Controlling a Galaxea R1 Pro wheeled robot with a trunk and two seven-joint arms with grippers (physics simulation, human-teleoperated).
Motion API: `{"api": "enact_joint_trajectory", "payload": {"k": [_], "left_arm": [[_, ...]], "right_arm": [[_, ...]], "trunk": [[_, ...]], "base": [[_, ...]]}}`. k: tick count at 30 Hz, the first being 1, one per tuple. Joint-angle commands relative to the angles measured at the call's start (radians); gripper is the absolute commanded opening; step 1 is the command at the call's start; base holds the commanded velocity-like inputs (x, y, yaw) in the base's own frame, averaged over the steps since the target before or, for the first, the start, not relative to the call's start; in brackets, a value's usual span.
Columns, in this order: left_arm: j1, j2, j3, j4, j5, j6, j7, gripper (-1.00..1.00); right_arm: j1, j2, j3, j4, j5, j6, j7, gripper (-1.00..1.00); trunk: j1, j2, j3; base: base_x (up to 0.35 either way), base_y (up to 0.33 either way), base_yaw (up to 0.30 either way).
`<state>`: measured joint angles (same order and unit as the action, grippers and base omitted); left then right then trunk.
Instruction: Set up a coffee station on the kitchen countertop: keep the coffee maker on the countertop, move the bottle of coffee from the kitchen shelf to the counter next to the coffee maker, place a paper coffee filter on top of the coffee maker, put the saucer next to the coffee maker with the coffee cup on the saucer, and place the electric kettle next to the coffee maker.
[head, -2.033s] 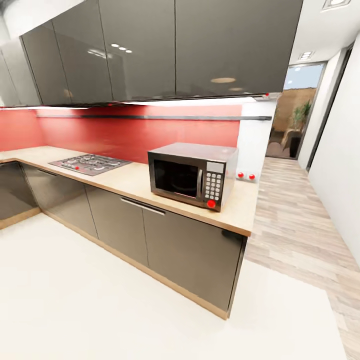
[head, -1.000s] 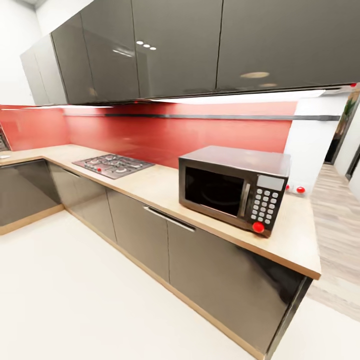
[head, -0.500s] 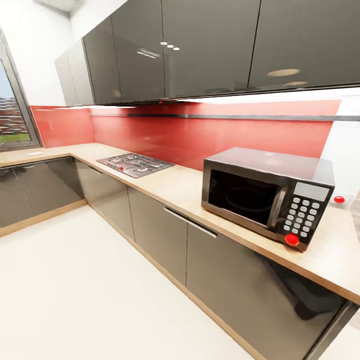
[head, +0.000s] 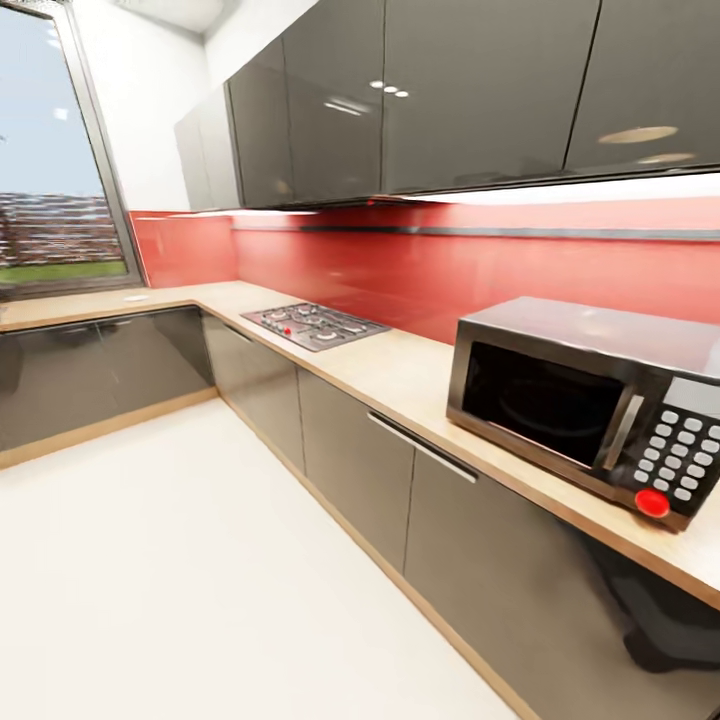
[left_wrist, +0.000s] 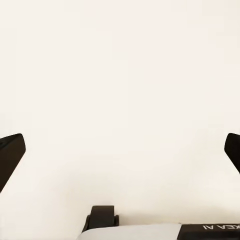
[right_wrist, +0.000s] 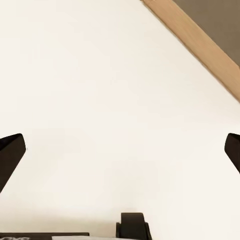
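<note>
Head view: microwave (head: 590, 400) and hob (head: 314, 325) on countertop (head: 400, 372). Wrist views: left gripper (left_wrist: 120, 150) and right gripper (right_wrist: 120, 155) spread wide, empty, over pale floor (left_wrist: 120, 75); right also catches plinth (right_wrist: 200, 42).

Home kitchen, hob (head: 314, 325), microwave (head: 590, 400), cabinets (head: 400, 95)

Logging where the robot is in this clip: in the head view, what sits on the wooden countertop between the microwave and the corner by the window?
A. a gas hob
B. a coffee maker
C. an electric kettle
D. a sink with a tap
A: a gas hob with red knobs is set into the countertop, between the microwave and the corner by the window.
</note>
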<state>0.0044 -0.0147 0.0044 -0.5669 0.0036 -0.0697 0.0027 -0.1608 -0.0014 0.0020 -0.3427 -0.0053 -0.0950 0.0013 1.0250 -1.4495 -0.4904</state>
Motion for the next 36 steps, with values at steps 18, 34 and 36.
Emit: {"api": "enact_joint_trajectory", "payload": {"k": [18, 34, 36], "left_arm": [[0.0, -0.008, 0.008, 0.005, -0.001, -0.004, -0.001, 1.0], [0.0, -0.007, 0.008, 0.005, -0.001, -0.004, -0.001, 1.0], [0.0, -0.007, 0.008, 0.005, -0.001, -0.004, -0.001, 1.0]], "right_arm": [[0.0, 0.006, 0.001, 0.007, 0.001, -0.008, 0.0, 1.0], [0.0, 0.012, 0.003, 0.008, 0.001, -0.009, -0.003, 1.0], [0.0, 0.012, 0.003, 0.007, 0.001, -0.009, -0.003, 1.0]], "trunk": [[0.0, 0.0, -0.011], [0.0, 0.0, -0.014], [0.0, 0.0, -0.015]], "base": [[0.028, 0.0, 0.252], [0.317, 0.098, 0.201], [0.32, 0.173, 0.265]]}}
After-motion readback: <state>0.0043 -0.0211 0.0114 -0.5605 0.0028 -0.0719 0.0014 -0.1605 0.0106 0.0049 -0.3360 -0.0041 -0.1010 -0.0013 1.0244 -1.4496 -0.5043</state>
